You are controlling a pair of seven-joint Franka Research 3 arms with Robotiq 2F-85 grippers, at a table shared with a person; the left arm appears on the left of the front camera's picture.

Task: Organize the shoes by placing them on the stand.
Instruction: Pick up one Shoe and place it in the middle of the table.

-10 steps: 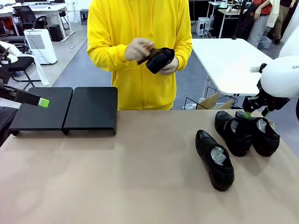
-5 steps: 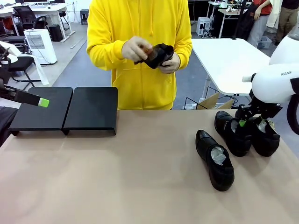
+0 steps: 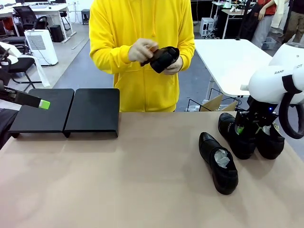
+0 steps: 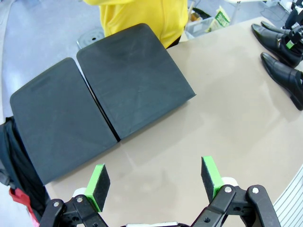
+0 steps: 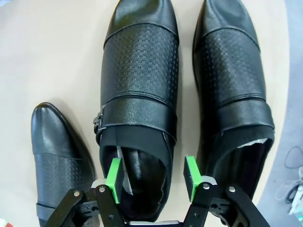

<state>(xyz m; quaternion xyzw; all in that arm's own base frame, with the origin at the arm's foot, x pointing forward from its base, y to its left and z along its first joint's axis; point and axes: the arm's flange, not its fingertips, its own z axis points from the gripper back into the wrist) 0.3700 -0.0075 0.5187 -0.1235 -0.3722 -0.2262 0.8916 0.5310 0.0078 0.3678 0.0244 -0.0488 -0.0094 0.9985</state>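
Note:
Three black glossy shoes lie at the table's right: one nearer the middle (image 3: pixel 219 163), a middle one (image 3: pixel 232 134) (image 5: pixel 139 94) and a far right one (image 3: pixel 271 142) (image 5: pixel 232 80). My right gripper (image 3: pixel 244 127) (image 5: pixel 153 174) hangs open low over the middle shoe's heel opening, one pad inside the left rim, the other at its right outer side. The person holds another shoe (image 3: pixel 164 59) at chest height with both hands. The stand (image 3: pixel 66 111) (image 4: pixel 94 104) sits at the far left. My left gripper (image 3: pixel 42 104) (image 4: pixel 156 177) is open in the air beside it, holding nothing.
A small reddish-brown object (image 3: pixel 151 49) is in the person's hand against the held shoe. A white table (image 3: pixel 232 59) stands behind at the right. A dark bag (image 4: pixel 19 175) lies at the stand's left end. Bare tabletop (image 3: pixel 133 175) stretches between stand and shoes.
My right arm has swung left and lower, from beside the far right shoe to over the middle one. The person has turned the held shoe a little. The left arm is still.

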